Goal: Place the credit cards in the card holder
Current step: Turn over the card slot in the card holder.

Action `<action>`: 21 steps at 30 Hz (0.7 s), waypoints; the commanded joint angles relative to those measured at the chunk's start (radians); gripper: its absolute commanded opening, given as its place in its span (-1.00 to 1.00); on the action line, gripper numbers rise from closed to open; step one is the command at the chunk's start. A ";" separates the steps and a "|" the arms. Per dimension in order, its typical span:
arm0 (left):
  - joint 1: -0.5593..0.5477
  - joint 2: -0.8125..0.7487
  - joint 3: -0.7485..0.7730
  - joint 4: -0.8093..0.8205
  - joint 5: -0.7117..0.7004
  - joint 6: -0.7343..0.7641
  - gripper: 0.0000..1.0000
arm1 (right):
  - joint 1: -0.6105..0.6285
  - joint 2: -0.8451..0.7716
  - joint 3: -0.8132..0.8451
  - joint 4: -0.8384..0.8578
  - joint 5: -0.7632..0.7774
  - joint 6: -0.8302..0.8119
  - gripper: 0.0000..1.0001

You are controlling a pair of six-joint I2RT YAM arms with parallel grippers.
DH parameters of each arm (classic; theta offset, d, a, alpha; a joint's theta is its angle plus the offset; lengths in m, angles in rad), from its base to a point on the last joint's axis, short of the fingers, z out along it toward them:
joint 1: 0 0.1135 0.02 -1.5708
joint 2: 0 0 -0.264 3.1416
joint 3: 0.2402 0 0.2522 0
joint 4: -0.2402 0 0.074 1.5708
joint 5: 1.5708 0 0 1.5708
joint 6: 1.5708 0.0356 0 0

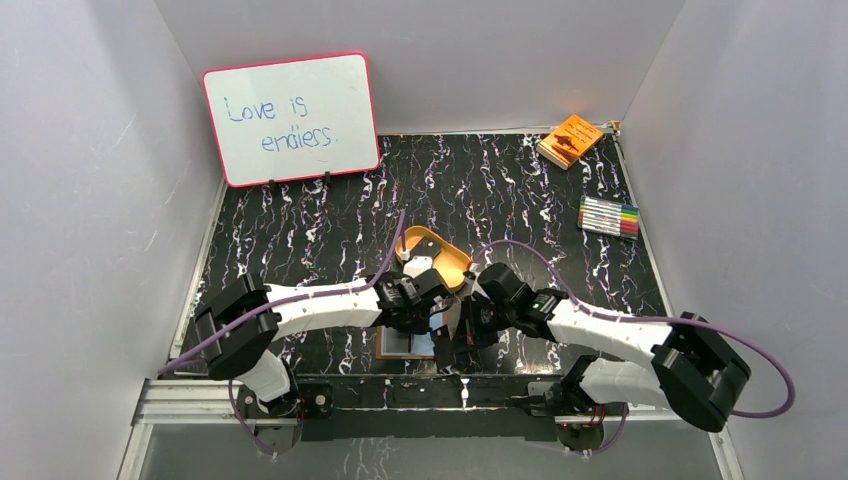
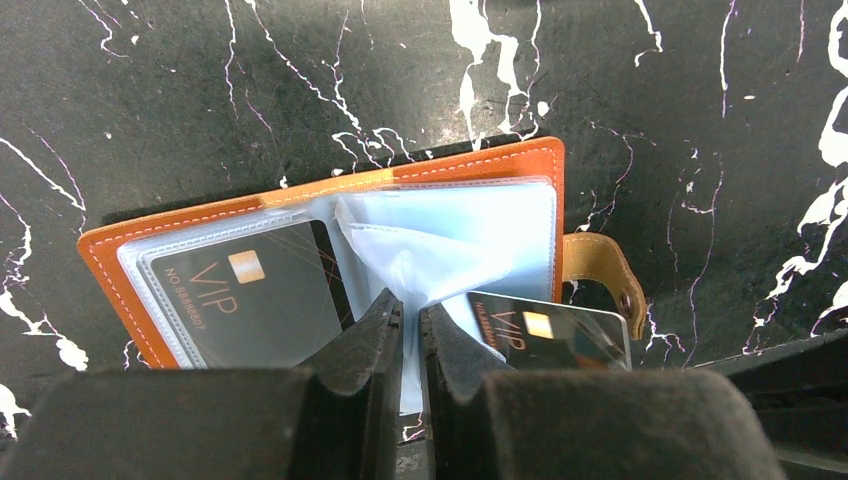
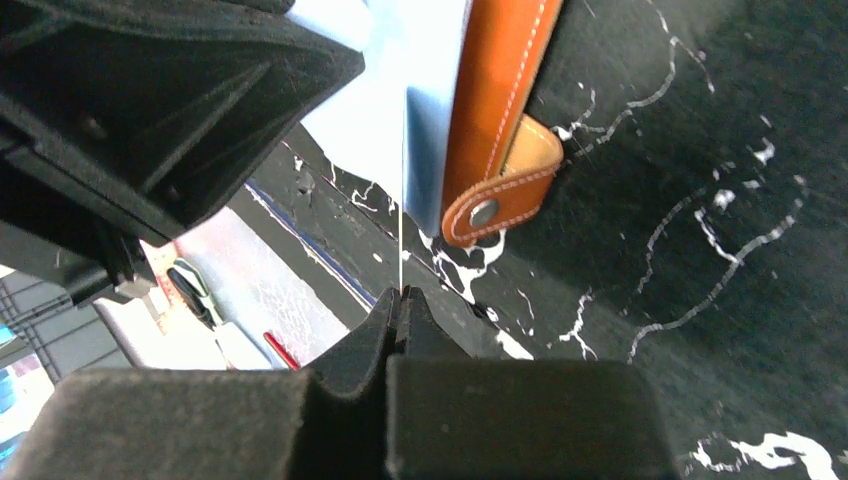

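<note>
Left wrist view | card holder laid open on desk | clear sleeve pinched by left end effector | loose black card pinched by right end effector

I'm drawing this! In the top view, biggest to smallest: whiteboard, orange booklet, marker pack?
1. Pink-framed white whiteboard, largest.
2. Orange rectangular booklet and pack of coloured markers look alike, so no ranking between them.

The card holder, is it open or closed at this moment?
Open. The card holder lies spread on the table, clear sleeves showing, one black card inside a sleeve, the snap strap loose beside it.
</note>
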 commanded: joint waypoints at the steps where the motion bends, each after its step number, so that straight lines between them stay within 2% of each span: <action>1: -0.001 -0.055 -0.004 -0.022 -0.032 -0.004 -0.85 | 0.001 0.053 -0.012 0.163 -0.064 0.006 -1.00; 6: -0.001 -0.066 0.007 -0.030 -0.031 -0.006 -0.78 | 0.001 0.104 -0.009 0.214 -0.088 -0.003 -1.00; 11: -0.001 -0.084 0.029 -0.058 -0.036 -0.004 -0.48 | 0.001 0.101 -0.011 0.250 -0.111 0.004 -1.00; 14: -0.001 -0.120 0.053 -0.085 -0.042 0.001 -0.10 | 0.001 0.107 -0.010 0.300 -0.135 0.021 -1.00; 21: 0.000 -0.212 0.066 -0.162 -0.092 -0.012 0.08 | 0.011 0.183 0.061 0.326 -0.148 0.021 -1.00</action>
